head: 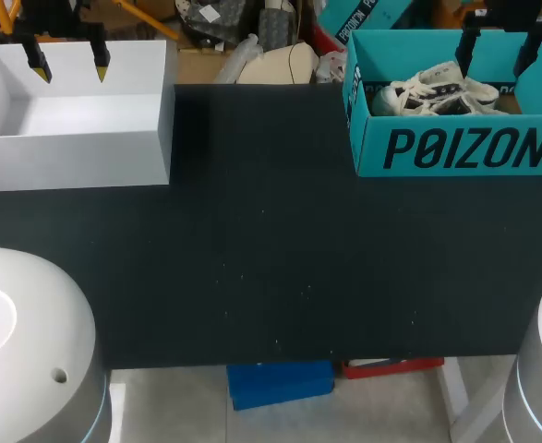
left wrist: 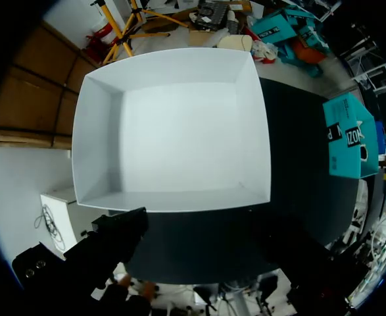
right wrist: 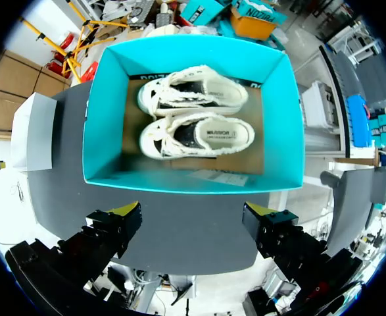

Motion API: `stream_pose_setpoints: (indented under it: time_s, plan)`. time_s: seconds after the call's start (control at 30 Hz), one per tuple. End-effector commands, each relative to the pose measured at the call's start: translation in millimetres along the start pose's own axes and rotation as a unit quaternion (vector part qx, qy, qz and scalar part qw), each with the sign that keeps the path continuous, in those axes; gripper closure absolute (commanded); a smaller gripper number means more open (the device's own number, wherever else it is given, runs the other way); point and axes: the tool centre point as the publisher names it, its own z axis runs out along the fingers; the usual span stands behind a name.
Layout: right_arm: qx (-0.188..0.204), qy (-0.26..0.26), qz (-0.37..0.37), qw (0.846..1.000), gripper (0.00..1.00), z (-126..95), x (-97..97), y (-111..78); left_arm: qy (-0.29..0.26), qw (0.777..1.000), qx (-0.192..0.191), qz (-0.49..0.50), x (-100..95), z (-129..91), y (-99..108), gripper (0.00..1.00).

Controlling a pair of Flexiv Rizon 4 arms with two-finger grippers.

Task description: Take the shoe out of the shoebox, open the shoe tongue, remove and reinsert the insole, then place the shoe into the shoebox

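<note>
The shoe (right wrist: 199,135), frayed white canvas, lies in the rectangular teal cardboard shoebox (right wrist: 104,112) far right; our left gripper (head: 69,69) and right gripper (right wrist: 194,212) hang spread.

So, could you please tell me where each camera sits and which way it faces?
Head view: above and behind the robot, looking down on the table; left gripper and right gripper show at far corners.
Left wrist view: on that wrist, looking down into the white box; open fingers show.
Right wrist view: on that wrist, looking down into the teal shoebox with shoes; open fingers show.
Shared: head and right wrist both show the shoebox.
</note>
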Motion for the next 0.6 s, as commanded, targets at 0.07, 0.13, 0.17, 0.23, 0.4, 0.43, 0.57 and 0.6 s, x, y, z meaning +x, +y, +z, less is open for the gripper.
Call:
stream_pose_setpoints:
  time_s: [0.07,0.13,0.17,0.23,0.4,0.43,0.57,0.6]
  plan:
    - [-0.008,0.022,-0.133,0.991,0.0,-1.0,5.4,0.1,-0.001,1.0,-0.001,0.0,0.2,-0.3,-0.2,0.0]
    - [0.006,-0.013,-0.275,0.961,0.0,-3.3,4.4,-1.9,-0.001,1.0,-0.001,0.0,0.2,-0.3,-0.2,0.0]
    - [0.005,-0.032,-0.373,0.927,0.0,-4.2,4.8,-5.6,-0.001,1.0,-0.001,0.0,0.2,-0.3,-0.2,0.0]
    - [-0.011,-0.025,-0.467,0.884,0.0,-6.8,3.1,-11.0,-0.001,1.0,-0.001,0.0,0.2,-0.3,-0.2,0.0]
    - [-0.011,-0.025,-0.467,0.884,0.0,-6.8,3.1,-11.0,-0.001,1.0,-0.001,0.0,0.2,-0.3,-0.2,0.0]
    - [-0.011,-0.025,-0.467,0.884,0.0,-6.8,3.1,-11.0,-0.001,1.0,-0.001,0.0,0.2,-0.3,-0.2,0.0]
    - [-0.011,-0.025,-0.467,0.884,0.0,-6.8,3.1,-11.0,-0.001,1.0,-0.001,0.0,0.2,-0.3,-0.2,0.0]
    - [-0.011,-0.025,-0.467,0.884,0.0,-6.8,3.1,-11.0,-0.001,1.0,-0.001,0.0,0.2,-0.3,-0.2,0.0]
